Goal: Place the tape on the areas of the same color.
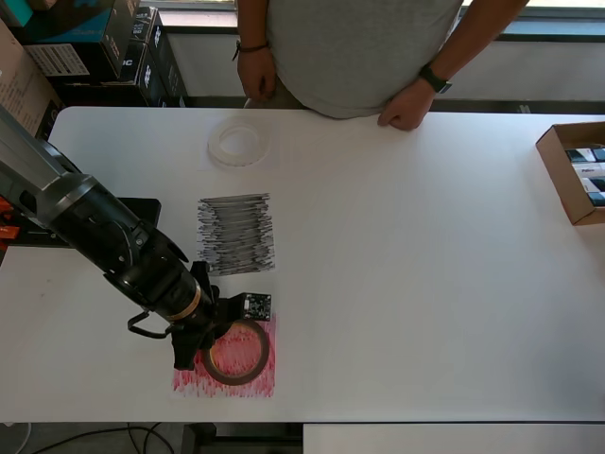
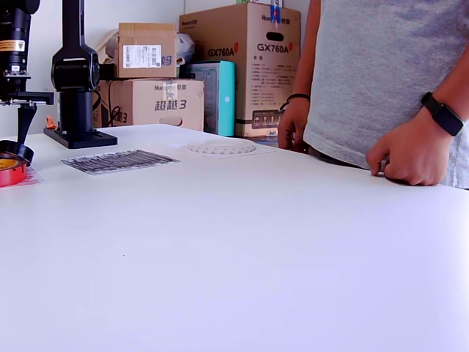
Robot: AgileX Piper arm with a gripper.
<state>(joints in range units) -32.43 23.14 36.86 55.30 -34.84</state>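
Note:
The dark-red tape roll lies flat on the red-scribbled sheet near the table's front edge in the overhead view. In the exterior view the red roll is at the far left edge. My gripper reaches down at the roll's left rim, with one dark finger outside the roll. How the jaws stand is hidden. The gripper hangs just behind the roll in the exterior view. The black-scribbled sheet is bare. The translucent white roll lies near the far edge.
A person stands at the far edge with a hand resting on the table. An open cardboard box is at the overhead view's right. The arm's black base and stacked cartons are behind.

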